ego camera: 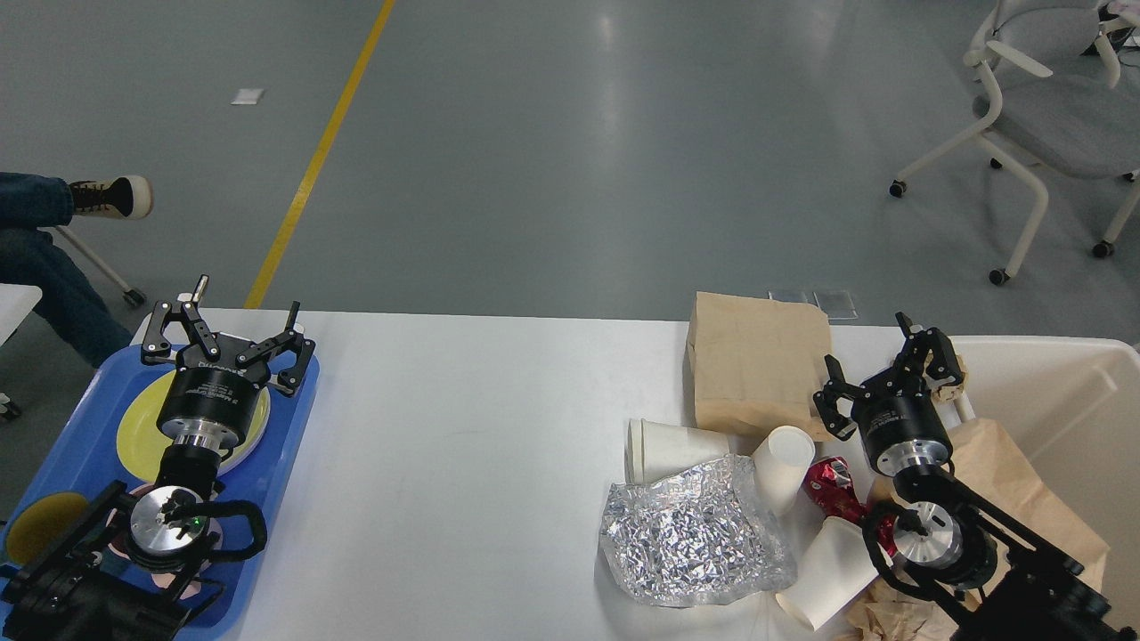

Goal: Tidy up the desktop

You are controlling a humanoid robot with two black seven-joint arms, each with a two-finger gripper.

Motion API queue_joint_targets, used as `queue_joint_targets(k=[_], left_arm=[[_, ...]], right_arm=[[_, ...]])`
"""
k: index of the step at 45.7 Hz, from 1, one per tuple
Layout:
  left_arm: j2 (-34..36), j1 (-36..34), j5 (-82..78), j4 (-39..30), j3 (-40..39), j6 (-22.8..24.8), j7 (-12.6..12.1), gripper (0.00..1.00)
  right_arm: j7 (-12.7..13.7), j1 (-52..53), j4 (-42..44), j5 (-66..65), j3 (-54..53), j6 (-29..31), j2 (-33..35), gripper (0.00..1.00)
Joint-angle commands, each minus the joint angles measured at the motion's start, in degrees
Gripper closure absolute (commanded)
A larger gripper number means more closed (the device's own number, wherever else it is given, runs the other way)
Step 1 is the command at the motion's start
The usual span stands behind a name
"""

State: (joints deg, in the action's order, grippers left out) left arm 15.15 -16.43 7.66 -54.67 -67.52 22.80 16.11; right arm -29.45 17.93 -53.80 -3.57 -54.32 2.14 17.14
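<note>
The white desktop (463,463) spans the view. On its right part lie a flat brown paper bag (757,365), three white paper cups (668,445) (784,463) (828,570), a crumpled sheet of foil (695,530) and a crushed red wrapper or can (833,485). My right gripper (877,361) is open and empty, above the gap between the paper bag and the cream bin (1069,383). My left gripper (242,313) is open and empty over the far end of the blue tray (80,418), above a yellow plate (134,436).
Crumpled brown paper (1024,490) lies in the bin under my right arm. A small yellow dish (40,525) sits at the tray's near left. A person's leg and shoe (107,196) are at far left, and a wheeled chair (1051,133) at far right.
</note>
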Motion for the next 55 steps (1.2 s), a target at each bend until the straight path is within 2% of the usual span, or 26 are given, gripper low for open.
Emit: queue_joint_targets(k=[1,16,20,27,32,37,46,55], left_arm=[[-0.56,-0.18,0.08,0.00,-0.33,0.40,0.41,0.04],[-1.88,-0.27,0.60,-0.61,-0.42,1.45,0.24,0.04],[-1.79,-0.27,0.52,-0.88,-1.29,2.33,1.03,0.04],[-1.35,-2.55,-0.01,3.24,-2.17,2.07,0.24,0.04],[-3.63,-2.46,-0.01,6.67,-2.08,2.24,1.03,0.04],[-5.04,-2.03,-0.01,7.38,-2.17,3.38,0.94,0.04],[-5.13,-1.23,0.52,10.01,-2.43,9.80,0.33,0.04],[-5.30,-1.59,0.69,10.55,-2.61,10.24,-0.20,0.04]], right_arm=[[0.00,0.00,0.01,0.05,0.00,0.06,0.00,0.00],[0.00,0.00,0.01,0.05,0.00,-0.03,0.00,0.00],[0.00,0.00,0.01,-0.03,0.00,-0.03,0.00,0.00],[0.00,0.00,0.01,0.05,0.00,0.06,0.00,0.00],[0.00,0.00,0.09,0.05,0.00,-0.03,0.00,0.00],[0.00,0.00,0.01,0.05,0.00,-0.03,0.00,0.00],[0.00,0.00,0.01,-0.04,0.00,-0.03,0.00,0.00],[0.00,0.00,0.01,-0.04,0.00,0.06,0.00,0.00]])
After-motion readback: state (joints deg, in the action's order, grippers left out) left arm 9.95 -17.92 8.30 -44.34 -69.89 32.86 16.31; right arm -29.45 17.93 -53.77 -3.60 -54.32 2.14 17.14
